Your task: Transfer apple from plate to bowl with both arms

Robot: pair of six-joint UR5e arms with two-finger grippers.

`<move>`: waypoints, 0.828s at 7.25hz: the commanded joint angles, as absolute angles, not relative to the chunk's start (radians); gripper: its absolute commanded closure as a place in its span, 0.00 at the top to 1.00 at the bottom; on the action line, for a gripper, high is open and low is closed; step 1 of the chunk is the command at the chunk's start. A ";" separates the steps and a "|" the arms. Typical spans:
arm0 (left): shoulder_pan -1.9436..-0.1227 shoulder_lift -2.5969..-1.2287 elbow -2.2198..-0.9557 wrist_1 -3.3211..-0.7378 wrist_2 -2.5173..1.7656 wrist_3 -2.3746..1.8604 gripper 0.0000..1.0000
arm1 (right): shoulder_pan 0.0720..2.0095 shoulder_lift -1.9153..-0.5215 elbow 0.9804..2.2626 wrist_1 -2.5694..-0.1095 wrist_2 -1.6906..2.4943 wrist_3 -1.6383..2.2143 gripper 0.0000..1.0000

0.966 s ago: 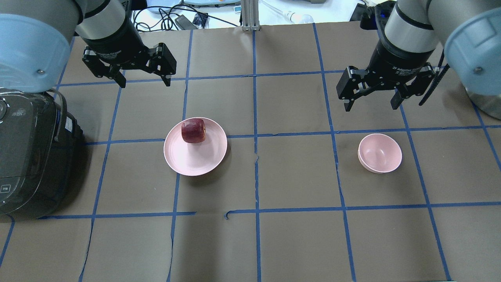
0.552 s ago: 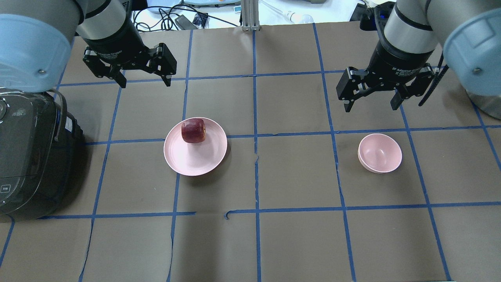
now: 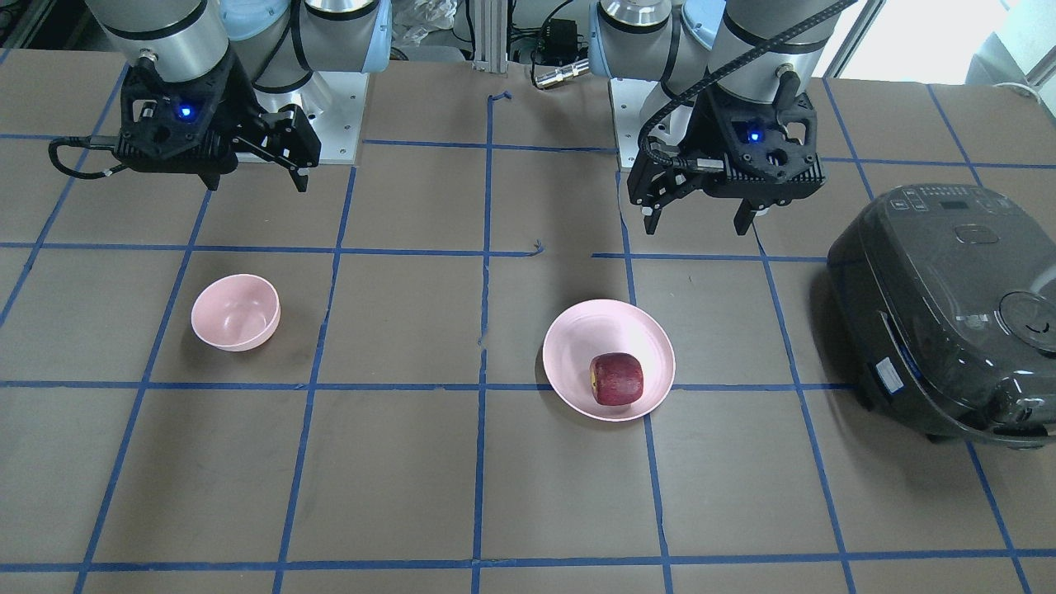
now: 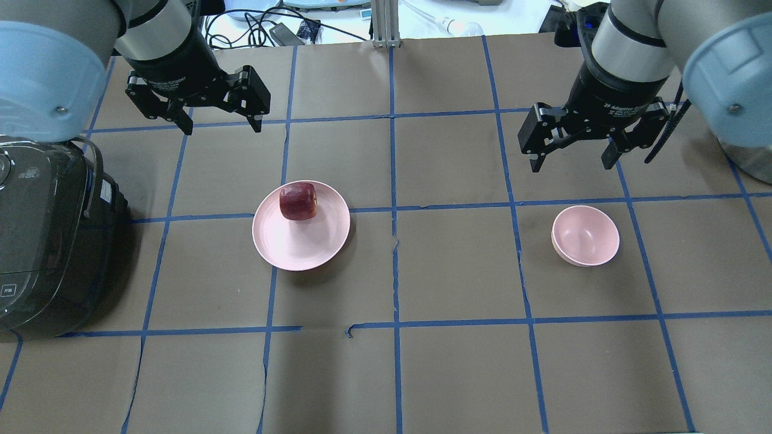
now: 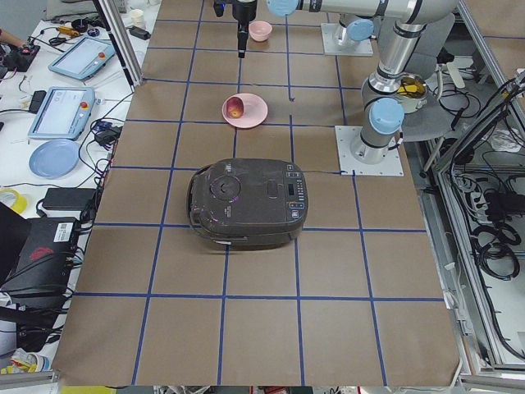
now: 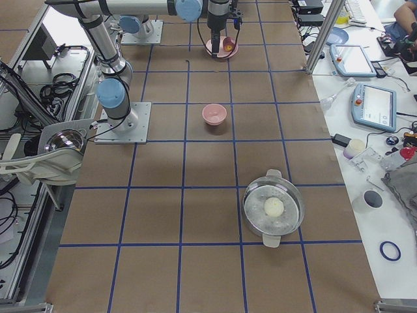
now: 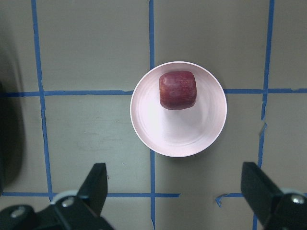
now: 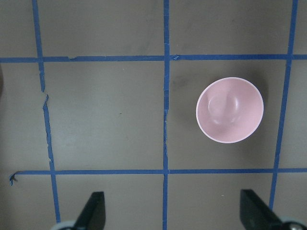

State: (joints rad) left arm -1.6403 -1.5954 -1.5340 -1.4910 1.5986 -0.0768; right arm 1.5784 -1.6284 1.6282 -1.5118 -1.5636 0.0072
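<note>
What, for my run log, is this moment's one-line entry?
apple: on plate | bowl: empty | left gripper: open | right gripper: open | contact: none

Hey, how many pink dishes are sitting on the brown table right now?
2. The plate, with the apple on it, sits on the robot's left side. The empty bowl sits on its right side. No other pink dish shows in any view.

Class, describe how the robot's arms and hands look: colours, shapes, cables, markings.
The left arm and right arm are grey tubes with light blue joint caps. The left hand and right hand are black, two-fingered, with white lettering, a blue light and a black cable each.
</note>
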 commanded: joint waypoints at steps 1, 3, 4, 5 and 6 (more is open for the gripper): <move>-1.640 -1.597 -1.534 -1.491 1.598 -0.077 1.00 | 1.578 -1.629 1.628 -1.511 -1.557 0.008 1.00; -1.640 -1.598 -1.534 -1.491 1.598 -0.077 1.00 | 1.578 -1.628 1.629 -1.511 -1.565 0.008 1.00; -1.640 -1.597 -1.534 -1.490 1.598 -0.078 1.00 | 1.578 -1.628 1.629 -1.511 -1.566 0.006 1.00; -1.637 -1.598 -1.534 -1.489 1.598 -0.077 1.00 | 1.578 -1.626 1.629 -1.511 -1.566 0.006 1.00; -1.638 -1.598 -1.534 -1.491 1.598 -0.077 1.00 | 1.578 -1.628 1.629 -1.511 -1.568 0.008 1.00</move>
